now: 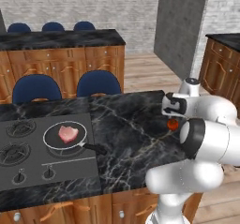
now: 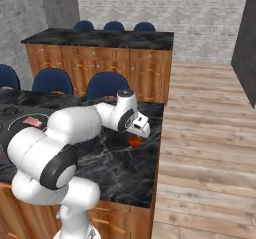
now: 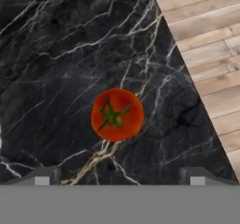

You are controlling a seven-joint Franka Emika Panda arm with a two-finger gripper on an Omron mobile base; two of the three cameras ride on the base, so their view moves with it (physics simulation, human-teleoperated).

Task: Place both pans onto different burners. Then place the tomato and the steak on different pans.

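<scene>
The gripper (image 3: 119, 181) is hovering with its fingers (image 3: 43, 177) spread wide, gripping nothing. The tomato (image 3: 117, 114) is sitting on the counter (image 3: 56, 54) just ahead, centred between them.

Light even and flat in all three views, no visible lamp, moderately bright. Rendered look throughout; base views soft and coarse, edges of the chairs (image 1: 36, 88) and cabinet fronts (image 1: 65, 63) slightly smeared. Black marble counter (image 1: 131, 124) shows no glare, only pale veining. Faint soft shadow under the tomato (image 3: 117, 114) in the hand view, spreading down-right. Hand view sharper than the others; tomato's green stem readable. White arm (image 2: 65, 133) shaded smoothly, no blown highlights. No bending at the frame edges.
</scene>
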